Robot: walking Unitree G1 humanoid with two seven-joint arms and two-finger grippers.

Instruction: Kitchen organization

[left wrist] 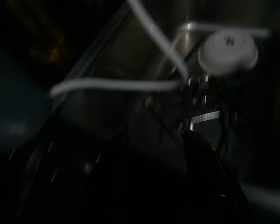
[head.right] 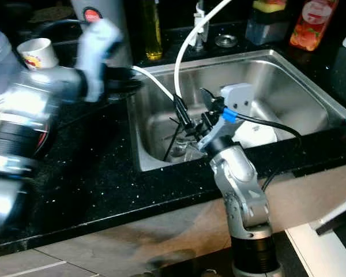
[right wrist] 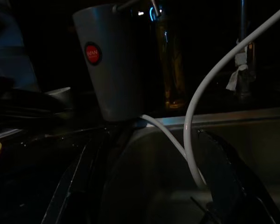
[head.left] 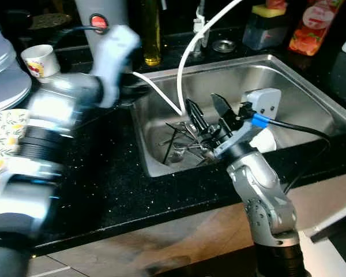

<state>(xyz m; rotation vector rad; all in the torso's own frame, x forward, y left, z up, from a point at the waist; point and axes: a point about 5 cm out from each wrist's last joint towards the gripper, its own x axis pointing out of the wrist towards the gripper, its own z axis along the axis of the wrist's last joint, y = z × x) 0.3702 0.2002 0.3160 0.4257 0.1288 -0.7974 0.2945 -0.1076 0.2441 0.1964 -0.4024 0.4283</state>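
the right gripper [head.left: 206,112], its fingers spread apart, is held over the dark tangled cutlery [head.left: 184,145] in the stainless steel sink [head.left: 303,92]; one piece should be singled out, avoiding the white hose [head.left: 187,55]; the blurred left gripper's [head.right: 122,81] fingers cannot be told.

We are seeing the steel sink [head.left: 311,98] crowded at its left end: a heap of cutlery [head.left: 187,147] is lying on the basin floor, and a white hose [head.left: 187,55] is looping down into it from above, cutting across the approach. The right gripper [head.left: 210,112] is hanging over that heap with its fingers spread, blocking entry from the front. The basin's right half is lying more open, apart from a white object [head.left: 267,140] near the front wall. On the black counter [head.left: 121,184], the left arm is spanning the strip beside the basin; a grey container [right wrist: 112,60], oil bottle [head.left: 151,32] and paper cup [head.left: 39,59] are lining the back edge.
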